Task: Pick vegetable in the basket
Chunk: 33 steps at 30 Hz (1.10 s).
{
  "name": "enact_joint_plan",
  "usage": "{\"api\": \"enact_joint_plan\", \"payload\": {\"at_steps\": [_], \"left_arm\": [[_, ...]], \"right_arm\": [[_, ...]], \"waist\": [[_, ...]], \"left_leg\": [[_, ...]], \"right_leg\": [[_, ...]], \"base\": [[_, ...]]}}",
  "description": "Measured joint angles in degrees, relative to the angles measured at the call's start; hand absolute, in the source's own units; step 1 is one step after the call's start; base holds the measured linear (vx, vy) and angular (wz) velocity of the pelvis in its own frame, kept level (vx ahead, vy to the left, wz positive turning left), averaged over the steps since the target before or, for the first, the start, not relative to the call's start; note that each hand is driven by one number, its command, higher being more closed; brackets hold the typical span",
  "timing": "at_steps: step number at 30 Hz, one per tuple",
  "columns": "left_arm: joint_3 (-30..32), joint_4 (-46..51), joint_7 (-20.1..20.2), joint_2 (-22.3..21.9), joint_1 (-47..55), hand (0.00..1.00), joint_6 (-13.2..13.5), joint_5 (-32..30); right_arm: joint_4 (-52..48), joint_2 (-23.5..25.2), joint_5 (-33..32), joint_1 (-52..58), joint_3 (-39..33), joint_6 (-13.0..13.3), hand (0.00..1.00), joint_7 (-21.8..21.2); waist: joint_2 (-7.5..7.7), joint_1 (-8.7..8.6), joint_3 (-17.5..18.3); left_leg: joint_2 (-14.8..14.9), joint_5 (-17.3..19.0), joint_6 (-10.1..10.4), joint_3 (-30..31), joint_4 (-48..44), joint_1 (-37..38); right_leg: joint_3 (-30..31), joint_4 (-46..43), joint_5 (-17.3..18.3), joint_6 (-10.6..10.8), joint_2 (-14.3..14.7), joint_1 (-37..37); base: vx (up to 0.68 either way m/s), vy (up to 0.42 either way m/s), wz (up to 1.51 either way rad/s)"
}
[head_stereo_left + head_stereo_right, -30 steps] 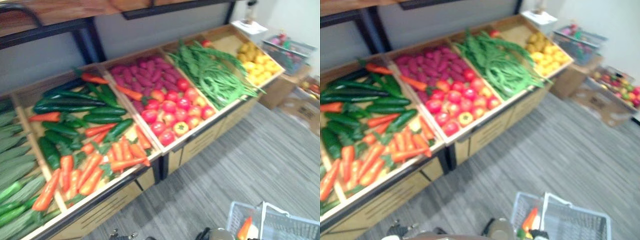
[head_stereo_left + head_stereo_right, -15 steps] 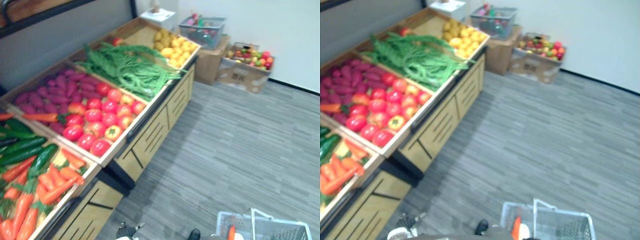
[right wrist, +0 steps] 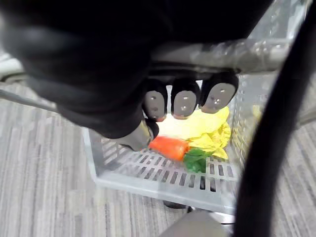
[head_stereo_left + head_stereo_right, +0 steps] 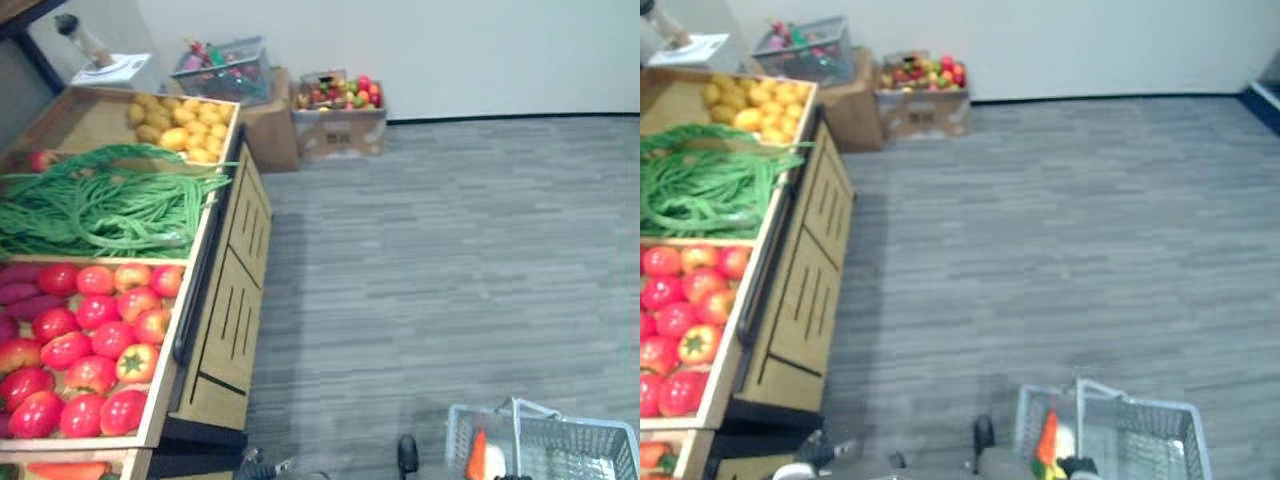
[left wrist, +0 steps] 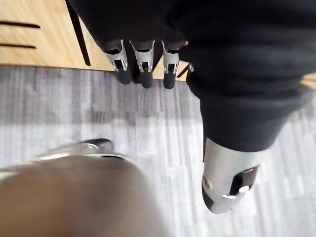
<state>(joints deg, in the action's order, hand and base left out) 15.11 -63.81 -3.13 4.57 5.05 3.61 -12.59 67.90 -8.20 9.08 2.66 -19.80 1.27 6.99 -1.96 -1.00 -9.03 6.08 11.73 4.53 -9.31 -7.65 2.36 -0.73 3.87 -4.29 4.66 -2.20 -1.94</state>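
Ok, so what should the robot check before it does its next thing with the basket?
1. Grip: right hand curled round the grey handle of the white plastic mesh basket: ok.
2. Load: orange carrot lies inside the basket: ok.
3. Load: yellow leafy vegetable lies beside the carrot: ok.
4. Picking hand: left hand holds nothing, fingers straight: ok.
5. Facing: wooden vegetable stand straight ahead: not ok, it sits off to the robot's left.
6. Stand within the left hand's reach: cannot tell.

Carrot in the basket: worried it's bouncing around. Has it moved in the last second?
No. The carrot leans at the same left end of the basket; only the camera turned.
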Motion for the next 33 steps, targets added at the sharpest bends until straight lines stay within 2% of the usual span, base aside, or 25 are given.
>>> {"api": "enact_joint_plan", "payload": {"at_steps": [5,7,9,13,15,17,19,25,30,33], "left_arm": [[-0.12,-0.09,-2.71,0.22,0.51,0.00,-0.66,0.02],[-0.11,-0.02,-3.36,0.39,0.11,0.00,-0.58,0.06],[-0.06,0.22,-3.44,0.69,-0.01,0.00,-0.46,0.23],[0.31,0.74,-3.59,0.74,-0.23,0.00,-0.46,0.81],[0.56,0.76,-3.57,0.57,-0.22,0.00,-0.46,1.23],[0.55,0.95,-3.46,0.30,-0.08,0.00,-0.45,1.29],[0.79,1.05,-3.26,0.14,0.12,0.00,-0.37,4.40],[1.12,-0.79,-2.76,-0.34,0.70,0.00,-0.27,9.49],[1.13,-2.33,-2.74,-0.39,-0.22,0.00,0.00,10.21],[1.01,-2.33,-2.64,-0.39,-0.28,0.00,0.03,10.22]], "right_arm": [[-0.20,-1.03,0.14,0.14,-0.02,0.21,1.00,0.02],[-0.14,-0.38,1.09,-0.21,0.02,0.19,1.00,-0.06],[-0.17,0.67,1.20,-0.29,0.02,0.21,1.00,-0.05],[-0.18,1.61,1.20,-0.08,-0.04,0.20,1.00,-0.02],[-0.20,1.68,1.21,0.05,-0.18,0.17,1.00,-0.02],[-0.21,1.95,1.21,1.01,-0.77,-0.05,1.00,-0.03],[-0.17,2.71,1.19,2.10,-1.13,-0.10,1.00,-0.08],[0.08,2.43,1.15,3.79,-1.84,-0.10,1.00,-0.06],[0.55,2.38,1.49,3.73,-1.25,0.08,1.00,-0.07],[0.64,2.66,1.74,3.85,-1.10,0.07,1.00,-0.10]], "waist": [[0.75,-0.36,-0.47],[1.33,-0.13,-1.02],[1.79,-0.14,-1.45],[2.60,0.02,-1.63],[2.57,0.29,-1.71],[2.35,0.70,-1.31],[2.70,1.65,-0.82],[0.90,1.08,0.35],[0.78,1.06,0.39],[1.29,1.05,0.32]], "left_leg": [[-1.48,-0.37,-0.61,-3.86,1.96,1.49],[-0.97,-0.38,-0.61,-5.04,2.06,2.72],[-0.66,-0.38,-0.61,-5.69,1.94,3.86],[-1.19,-0.04,-0.98,-5.69,1.71,4.71],[-0.93,0.14,-1.19,-5.59,1.37,4.45],[-0.31,0.28,-1.09,-5.44,1.40,3.85],[0.12,0.56,-0.66,-5.81,1.46,3.46],[1.72,1.01,0.41,-6.05,1.61,5.29],[1.50,1.05,0.48,-6.04,1.77,6.74],[0.96,1.28,0.65,-6.07,2.11,7.90]], "right_leg": [[2.98,-0.97,-0.96,0.74,-0.76,-2.27],[1.02,-4.28,-0.85,0.60,-0.32,-3.43],[-3.04,-7.88,0.50,-1.20,-0.33,-4.13],[-3.51,-8.83,2.35,-1.13,-0.97,-3.59],[-4.21,-7.31,2.79,-1.19,-0.94,-2.93],[-7.37,-3.15,2.19,-0.81,-1.03,-0.83],[-8.95,2.77,-1.34,-0.98,-0.61,1.25],[-9.37,2.75,-2.29,-1.43,1.08,1.99],[-9.03,2.76,-2.47,-1.68,1.06,3.05],[-8.77,2.79,-2.50,-1.62,0.57,3.96]], "base": [[0.07,0.092,-0.42],[0.02,0.016,-0.29],[-0.02,-0.025,-0.10],[-0.05,-0.011,0.01],[-0.09,-0.037,0.06],[-0.07,-0.032,0.07],[0.00,-0.043,-0.17],[0.08,-0.028,-0.08],[0.06,0.031,-0.06],[-0.02,0.057,-0.02]]}}
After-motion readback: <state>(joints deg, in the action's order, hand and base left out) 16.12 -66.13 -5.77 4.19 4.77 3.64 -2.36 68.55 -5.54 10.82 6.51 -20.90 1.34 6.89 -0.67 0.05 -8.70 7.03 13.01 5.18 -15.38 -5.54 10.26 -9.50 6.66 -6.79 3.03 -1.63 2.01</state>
